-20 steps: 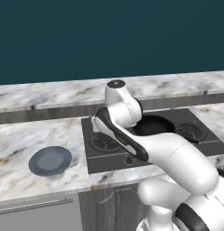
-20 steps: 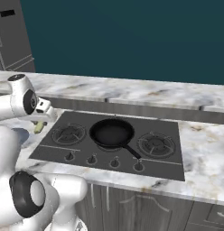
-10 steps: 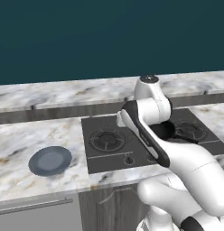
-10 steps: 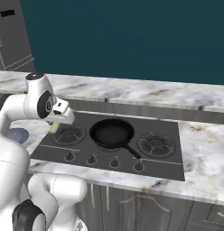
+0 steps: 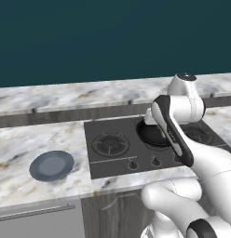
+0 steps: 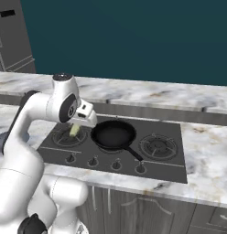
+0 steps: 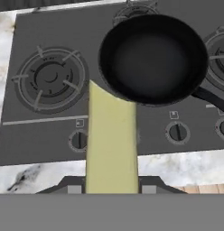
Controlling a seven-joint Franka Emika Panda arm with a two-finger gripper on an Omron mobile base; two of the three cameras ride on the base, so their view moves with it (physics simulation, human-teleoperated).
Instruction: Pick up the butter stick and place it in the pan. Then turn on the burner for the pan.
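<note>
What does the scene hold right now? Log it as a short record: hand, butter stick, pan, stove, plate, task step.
hand: the hand is shut on the butter stick, raised over the stove left of the pan
butter stick: the butter stick is pale yellow, held in the air, not yet in the pan
pan: the pan is black, empty, on the middle burner, handle toward the knobs
stove: the stove is dark, with a row of knobs along the front
plate: the plate is blue-grey, on the counter left of the stove
task step: carrying butter to the pan; burner step not begun

You saw a matt pale-yellow butter stick (image 7: 111,144), a smooth black pan (image 7: 153,58) with faint sheen, a dark satin cooktop (image 7: 50,131), and veined, polished marble-look counter (image 5: 38,139).
</note>
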